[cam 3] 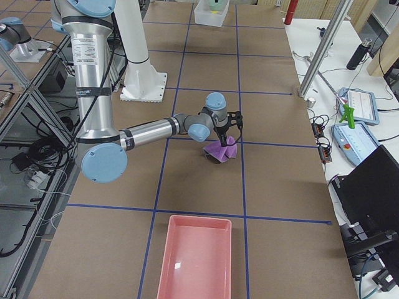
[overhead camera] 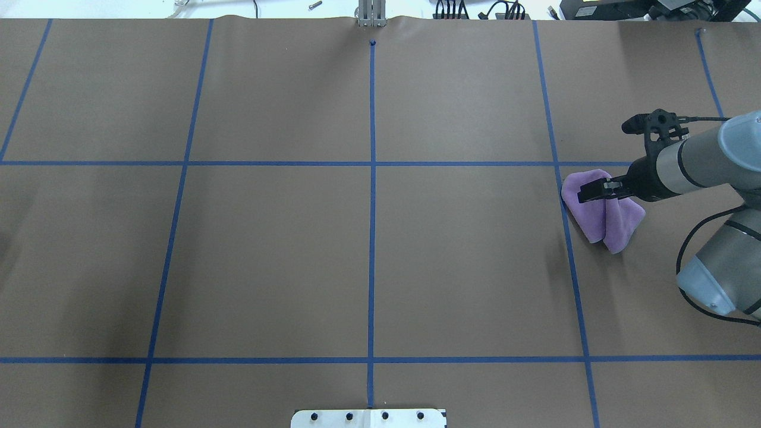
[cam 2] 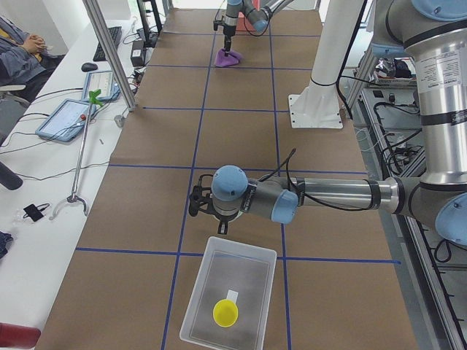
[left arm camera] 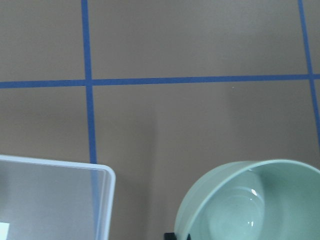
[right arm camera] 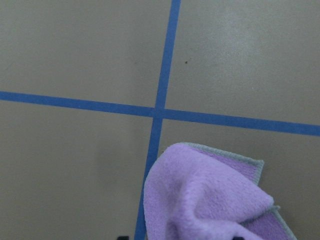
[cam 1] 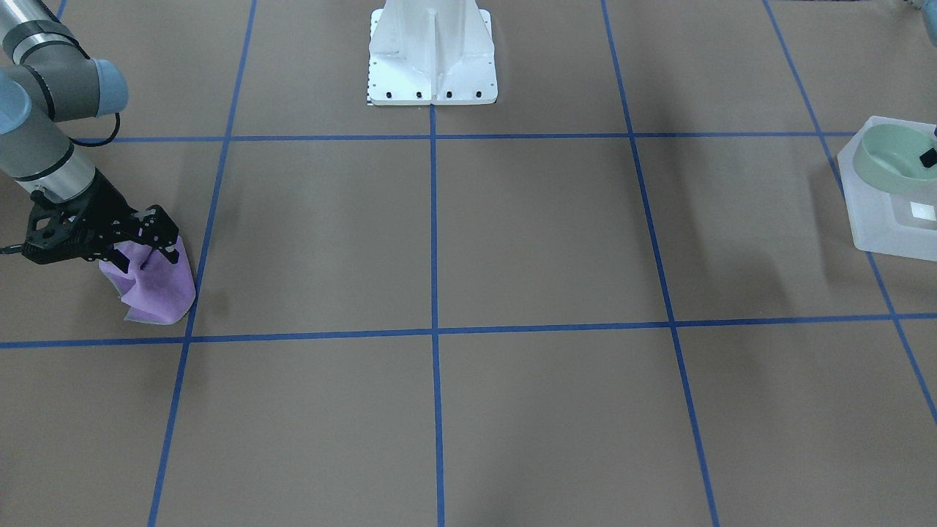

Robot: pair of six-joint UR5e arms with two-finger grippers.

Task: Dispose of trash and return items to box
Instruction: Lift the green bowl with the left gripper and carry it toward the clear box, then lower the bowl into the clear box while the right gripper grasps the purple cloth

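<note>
Here the left tool [cam 1: 928,157] grips the wall of the mint-green bowl [cam 1: 889,157], one black finger inside the rim and another tip showing outside it in the left wrist view. It holds the bowl well out to the robot's left of the white pedestal base [cam 1: 432,66]. The bowl hangs at the corner of the frosted tub [cam 1: 878,234] that lies nearest the base. From the wrist it appears just beside that corner rather than inside the walls. The yellow cup [cam 2: 225,313] stands in the tub beside a small white label [cam 2: 232,294], farther from the base than the bowl.

Well out to the base's other side, the right tool [cam 1: 139,241] is still wide open, closing around the bunched top of a purple cloth [cam 1: 157,289]. The cloth's lower folds seem to touch the desk [cam 1: 512,241]. Farther from the base on that same side, past the cloth, a pink tray [cam 3: 196,261] sits on the desk.
</note>
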